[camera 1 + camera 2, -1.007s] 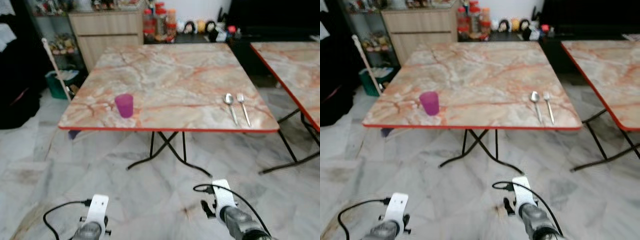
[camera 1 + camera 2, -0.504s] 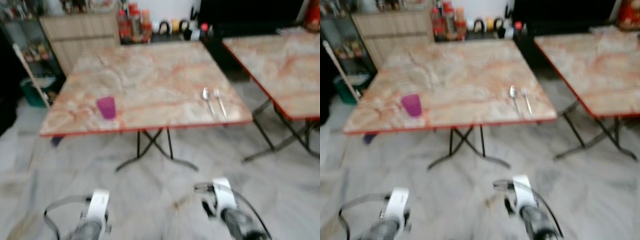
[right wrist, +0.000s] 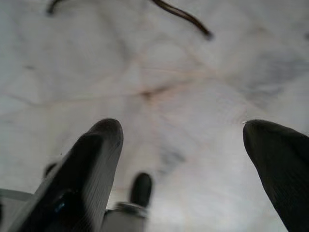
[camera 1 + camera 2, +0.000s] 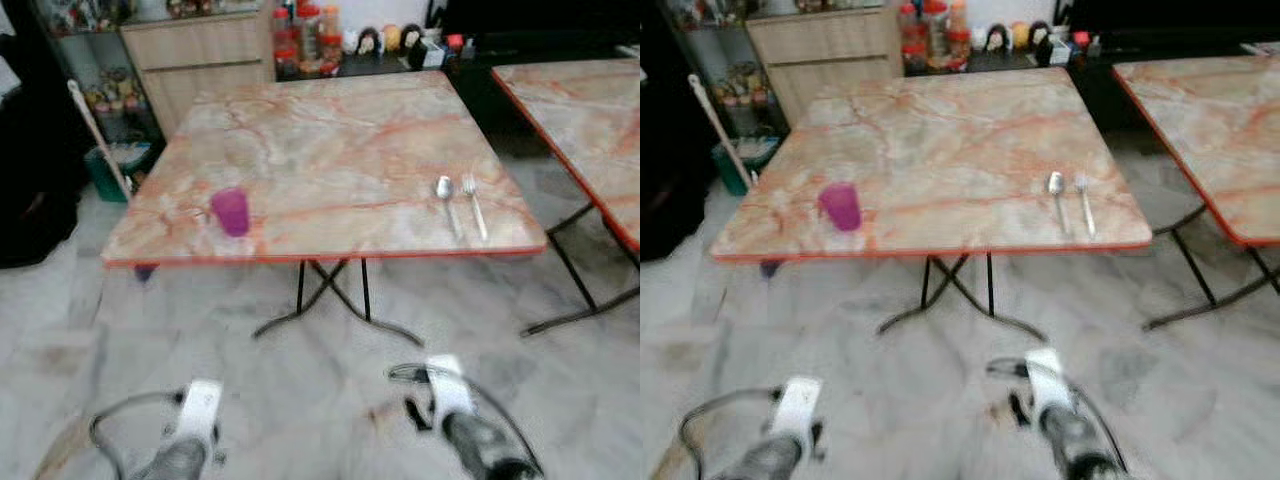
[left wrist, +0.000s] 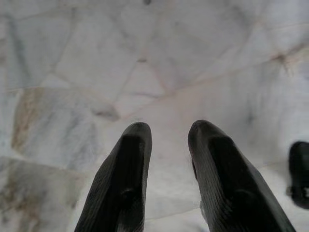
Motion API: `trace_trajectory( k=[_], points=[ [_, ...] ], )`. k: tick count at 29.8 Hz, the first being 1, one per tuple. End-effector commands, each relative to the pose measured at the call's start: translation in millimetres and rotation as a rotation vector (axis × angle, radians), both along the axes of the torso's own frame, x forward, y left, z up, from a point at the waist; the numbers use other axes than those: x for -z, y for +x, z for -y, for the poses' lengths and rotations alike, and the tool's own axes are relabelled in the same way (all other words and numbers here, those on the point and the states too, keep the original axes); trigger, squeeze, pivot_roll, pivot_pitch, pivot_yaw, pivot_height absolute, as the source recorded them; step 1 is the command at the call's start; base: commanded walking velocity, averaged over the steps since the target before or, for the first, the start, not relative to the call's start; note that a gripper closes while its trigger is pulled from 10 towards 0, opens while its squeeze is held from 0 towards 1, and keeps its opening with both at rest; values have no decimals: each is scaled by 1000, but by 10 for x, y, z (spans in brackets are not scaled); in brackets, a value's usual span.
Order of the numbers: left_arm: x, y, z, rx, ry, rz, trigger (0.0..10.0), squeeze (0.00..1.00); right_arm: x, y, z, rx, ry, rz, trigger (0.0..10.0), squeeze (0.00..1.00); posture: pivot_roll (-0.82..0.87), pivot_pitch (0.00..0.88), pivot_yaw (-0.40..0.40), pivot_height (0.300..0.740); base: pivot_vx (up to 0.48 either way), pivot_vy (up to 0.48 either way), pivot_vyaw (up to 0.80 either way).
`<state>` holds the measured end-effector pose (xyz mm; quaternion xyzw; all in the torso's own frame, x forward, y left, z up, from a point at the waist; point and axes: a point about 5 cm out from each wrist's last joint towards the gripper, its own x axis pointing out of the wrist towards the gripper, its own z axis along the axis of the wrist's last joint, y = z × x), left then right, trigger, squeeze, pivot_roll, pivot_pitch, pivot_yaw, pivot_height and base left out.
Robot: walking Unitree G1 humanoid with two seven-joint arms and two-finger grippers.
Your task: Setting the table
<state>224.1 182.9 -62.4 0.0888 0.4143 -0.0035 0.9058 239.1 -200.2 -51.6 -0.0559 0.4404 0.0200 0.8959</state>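
Left eye view takes in a marble-patterned folding table point(image 4: 330, 150) with a red edge. On it, a purple cup point(image 4: 230, 212) stands near the front left corner, while a spoon point(image 4: 446, 200) and fork point(image 4: 473, 206) lie side by side near the front right corner, well apart from the cup. A second table point(image 4: 590, 110) stands to its right. Both arms hang low in front of the table over the pale marble floor point(image 5: 96, 58): the left gripper point(image 5: 166, 133) has its 2 fingers slightly parted and empty, the right gripper point(image 3: 181, 130) is spread wide, empty.
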Motion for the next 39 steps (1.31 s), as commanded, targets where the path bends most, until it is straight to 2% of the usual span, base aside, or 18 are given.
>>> trace_trajectory(
  k=[1, 9, 14, 24, 36, 37, 38, 39],
  points=[
    [6, -42, -152, -13, 37, -18, 10000, 0, -24, 68, -147, -17, 31, 17, 10000, 0, -66, 35, 40, 740, 244, 0, 0],
    [5, -37, -143, -9, 38, -19, 10000, 0, -28, 71, -139, -17, 27, 20, 10000, 0, -68, 33, 40, 740, 247, 0, 0],
    [4, -35, -141, 1, 35, -20, 10000, 0, -38, 83, -135, -7, 21, 41, 10000, 0, -68, 33, 40, 740, 0, 0, 0],
    [-6, -18, -138, 11, 37, -14, 10000, 0, -123, 154, -101, 123, 16, 214, 10000, 0, -89, 35, 51, 740, 0, 0, 0],
    [-12, -6, -127, 13, 37, -10, 10000, 0, -230, 209, -55, 184, -42, 376, 10000, 0, -105, 28, 47, 740, 0, 0, 0],
    [-13, -5, -127, 15, 38, -10, 10000, 0, -317, 274, 23, 196, -41, 436, 10000, 0, -105, 28, 47, 740, 0, 0, 0],
    [-14, -4, -128, 17, 38, -9, 10000, 0, -545, 422, 224, 194, -66, 556, 10000, 0, -109, 24, 50, 740, 0, 0, 0],
    [-16, -1, -130, 18, 39, -9, 10000, 0, -904, 589, 466, 169, -112, 722, 10000, 0, -110, 24, 51, 740, 0, 0, 0]
  ],
)
